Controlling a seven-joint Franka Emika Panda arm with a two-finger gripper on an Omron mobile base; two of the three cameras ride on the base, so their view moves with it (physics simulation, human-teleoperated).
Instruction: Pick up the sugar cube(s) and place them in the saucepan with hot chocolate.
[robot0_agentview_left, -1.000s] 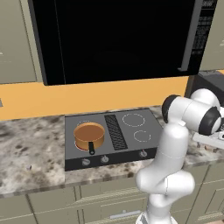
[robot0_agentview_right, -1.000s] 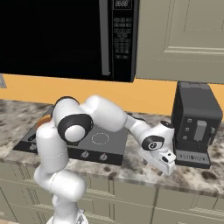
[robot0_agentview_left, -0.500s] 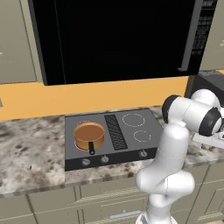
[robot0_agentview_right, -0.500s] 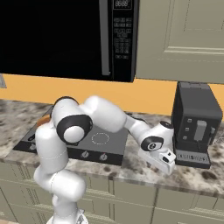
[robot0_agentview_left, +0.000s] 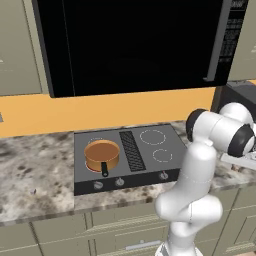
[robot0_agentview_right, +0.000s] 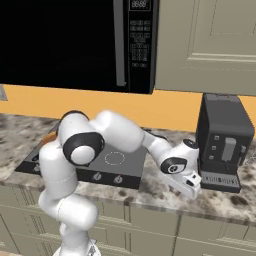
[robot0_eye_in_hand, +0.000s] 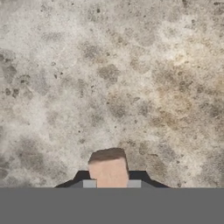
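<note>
In the hand view a pale tan sugar cube (robot0_eye_in_hand: 108, 168) sits on the speckled stone counter, squeezed between my two fingertips (robot0_eye_in_hand: 89, 183). My gripper (robot0_agentview_right: 193, 193) is down at the counter, right of the cooktop and just in front of the coffee machine, shut on the cube. The copper-orange saucepan (robot0_agentview_left: 102, 154), brown inside with a short black handle, stands on the front left burner, far to the left of the hand. From the right base view, only an orange sliver of the saucepan (robot0_agentview_right: 50, 139) shows behind the arm.
The black cooktop (robot0_agentview_left: 150, 165) with front knobs lies between hand and pan. A dark coffee machine (robot0_agentview_right: 220, 142) stands close behind the gripper. A black microwave (robot0_agentview_left: 130, 45) hangs overhead. The counter's front edge (robot0_agentview_right: 200, 212) runs just before the hand.
The jaws look about the same as before, now shut around the sugar cube. The arm and hand have stayed almost where they were.
</note>
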